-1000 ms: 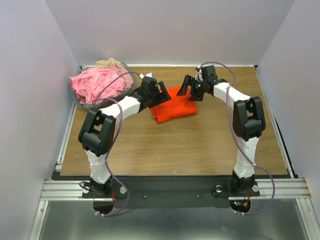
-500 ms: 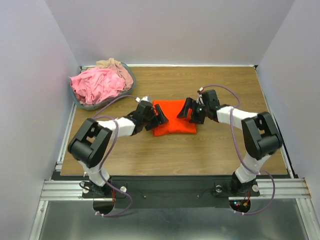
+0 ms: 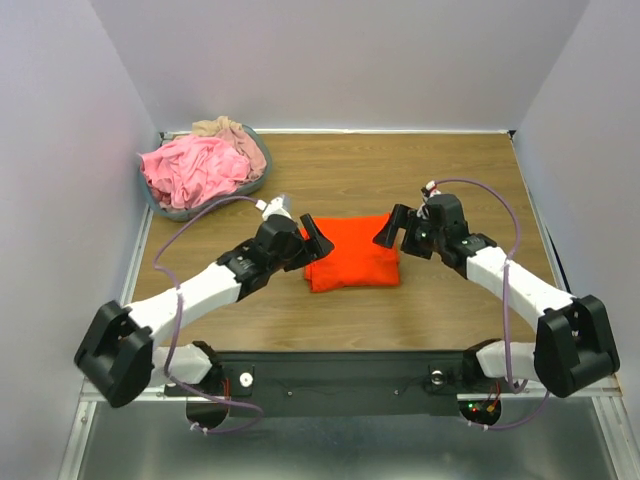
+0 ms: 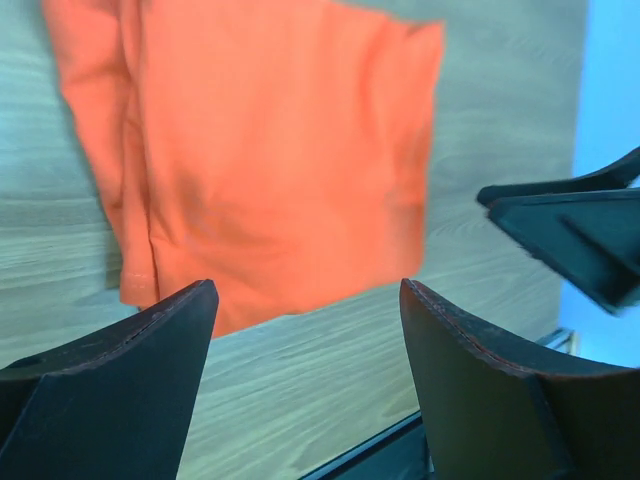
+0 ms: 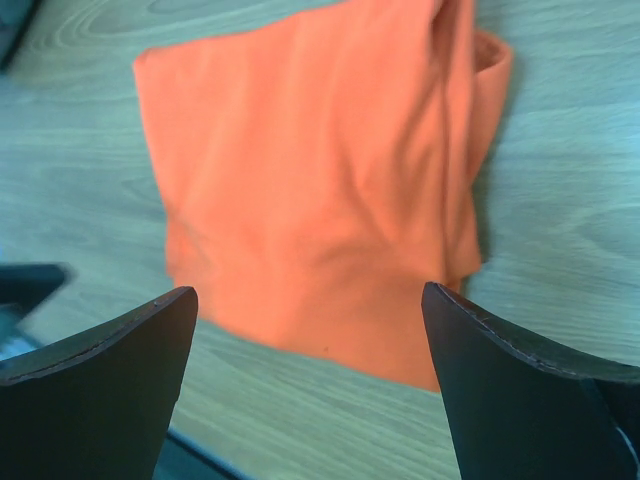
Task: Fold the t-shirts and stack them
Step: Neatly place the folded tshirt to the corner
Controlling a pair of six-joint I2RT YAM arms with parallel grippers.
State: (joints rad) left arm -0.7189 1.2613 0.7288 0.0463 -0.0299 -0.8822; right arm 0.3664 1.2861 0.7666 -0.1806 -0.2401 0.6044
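A folded orange-red t-shirt (image 3: 352,251) lies flat on the wooden table near its middle. It also shows in the left wrist view (image 4: 270,150) and the right wrist view (image 5: 320,180). My left gripper (image 3: 310,240) is open and empty at the shirt's left edge. My right gripper (image 3: 395,232) is open and empty at the shirt's right edge. Pink t-shirts (image 3: 195,168) and a beige t-shirt (image 3: 225,128) are heaped in the basket at the back left.
The grey oval basket (image 3: 170,210) stands in the back left corner against the left wall. White walls enclose the table on three sides. A metal rail runs along the near edge under the arm bases.
Both arms have drawn back toward the near edge. The folded orange-red shirt came with them, sliding a short way toward the front. Both grippers are now apart from it, open.
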